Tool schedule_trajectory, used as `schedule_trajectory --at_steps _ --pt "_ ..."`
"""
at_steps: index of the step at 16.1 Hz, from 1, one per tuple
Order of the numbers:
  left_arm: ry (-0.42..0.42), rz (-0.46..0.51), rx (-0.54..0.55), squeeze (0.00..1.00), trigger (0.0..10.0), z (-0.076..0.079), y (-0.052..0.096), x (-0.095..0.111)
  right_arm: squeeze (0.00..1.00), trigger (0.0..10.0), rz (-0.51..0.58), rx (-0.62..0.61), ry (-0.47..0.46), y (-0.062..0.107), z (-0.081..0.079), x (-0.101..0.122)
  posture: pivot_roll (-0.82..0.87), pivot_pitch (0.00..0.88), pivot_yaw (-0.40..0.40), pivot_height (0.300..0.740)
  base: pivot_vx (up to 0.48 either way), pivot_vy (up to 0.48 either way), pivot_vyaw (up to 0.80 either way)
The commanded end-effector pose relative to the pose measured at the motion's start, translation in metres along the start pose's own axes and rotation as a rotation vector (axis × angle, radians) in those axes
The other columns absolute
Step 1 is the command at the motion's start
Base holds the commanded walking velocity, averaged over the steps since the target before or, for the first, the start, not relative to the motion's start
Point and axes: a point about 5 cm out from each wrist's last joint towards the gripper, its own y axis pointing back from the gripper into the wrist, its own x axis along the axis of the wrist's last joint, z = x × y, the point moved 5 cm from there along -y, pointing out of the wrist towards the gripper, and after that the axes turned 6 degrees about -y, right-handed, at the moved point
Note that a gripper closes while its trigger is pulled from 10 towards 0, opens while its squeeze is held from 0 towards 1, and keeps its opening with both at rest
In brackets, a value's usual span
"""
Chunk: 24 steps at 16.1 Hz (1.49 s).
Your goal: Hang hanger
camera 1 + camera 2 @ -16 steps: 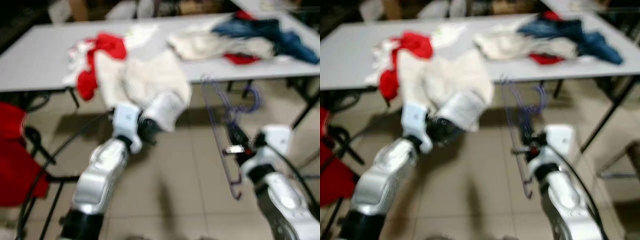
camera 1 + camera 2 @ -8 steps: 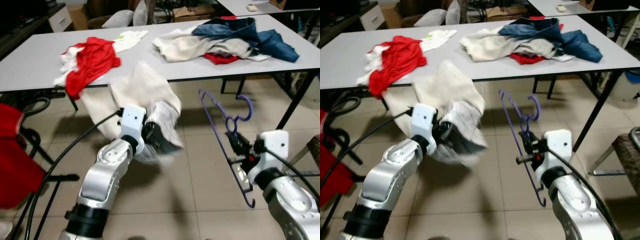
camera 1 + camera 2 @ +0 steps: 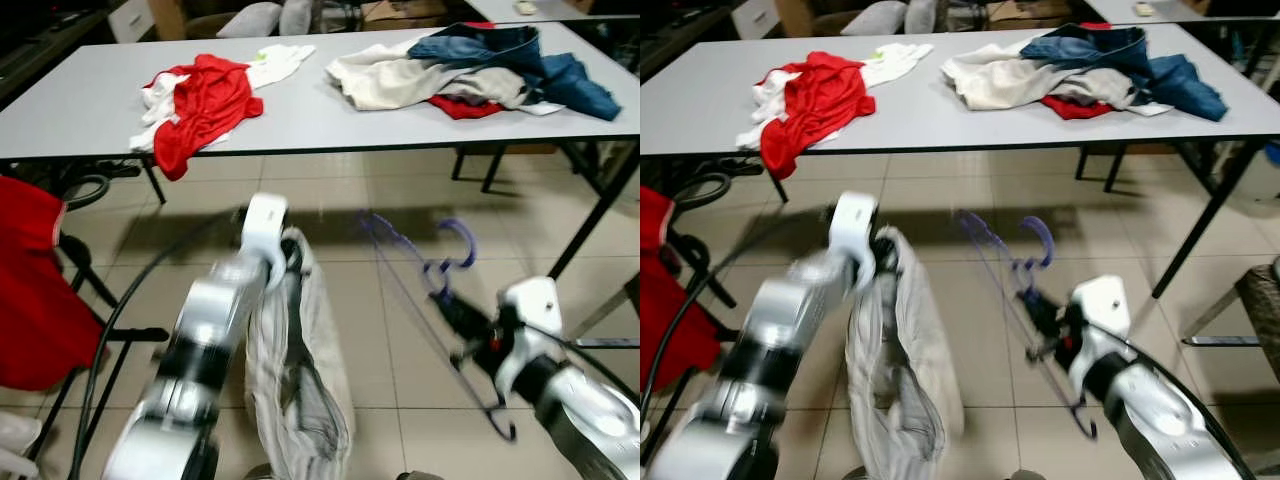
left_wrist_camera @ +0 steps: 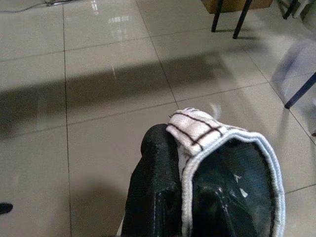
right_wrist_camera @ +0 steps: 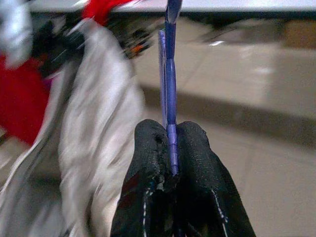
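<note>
Gripping the purple hanger (image 3: 430, 300) tight between closed fingers, the right pincer (image 5: 170, 168) holds it above the floor, before the counter (image 3: 90, 100). The left pincer (image 4: 173, 163) clamps a hanging white garment (image 3: 300, 390) beside it.

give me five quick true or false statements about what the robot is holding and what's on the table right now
1. The right gripper is shut on the purple hanger. True.
2. The left gripper holds a red shirt. False: it grips a whitish garment that hangs down toward the floor.
3. The hanger lies on the table. False: it is held in the air above the tiled floor.
4. A red garment lies on the table. True.
5. A blue garment lies in the pile on the table. True.
</note>
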Motion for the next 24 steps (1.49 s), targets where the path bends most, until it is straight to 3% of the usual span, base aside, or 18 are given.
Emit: schedule_trajectory --at_steps 1,4,9,12,21,24 --pt "-0.014 0.045 -0.001 0.00 10.0 -0.002 -0.001 0.014 0.00 10.0 -0.007 0.057 -0.005 0.002 -0.009 0.001 -0.01 0.026 0.120 0.740 0.000 0.000 0.00" --pt "-0.021 0.045 -0.012 0.00 10.0 -0.001 -0.006 0.024 0.00 10.0 -0.042 0.164 -0.029 0.010 -0.023 -0.005 0.00 0.031 0.131 0.740 0.000 0.000 0.00" --pt "-0.058 0.061 -0.048 0.00 10.0 0.003 -0.007 0.034 0.00 10.0 -0.059 0.233 -0.061 0.008 -0.029 -0.006 0.02 0.037 0.122 0.740 0.000 0.000 0.00" --pt "-0.041 0.090 -0.114 0.00 10.0 0.016 -0.006 0.054 0.00 10.0 -0.130 0.125 -0.100 -0.010 -0.008 -0.023 0.03 0.038 0.126 0.740 0.000 0.000 0.00" --pt "-0.004 0.125 -0.190 0.00 10.0 0.028 0.000 0.081 0.00 10.0 -0.198 0.145 -0.156 -0.041 -0.008 -0.049 0.05 0.046 0.138 0.740 0.000 0.000 0.00" --pt "-0.008 0.139 -0.210 0.00 10.0 0.027 0.007 0.091 0.00 10.0 -0.199 -0.001 -0.217 -0.052 0.011 -0.057 0.06 0.043 0.135 0.740 0.000 0.000 0.00"
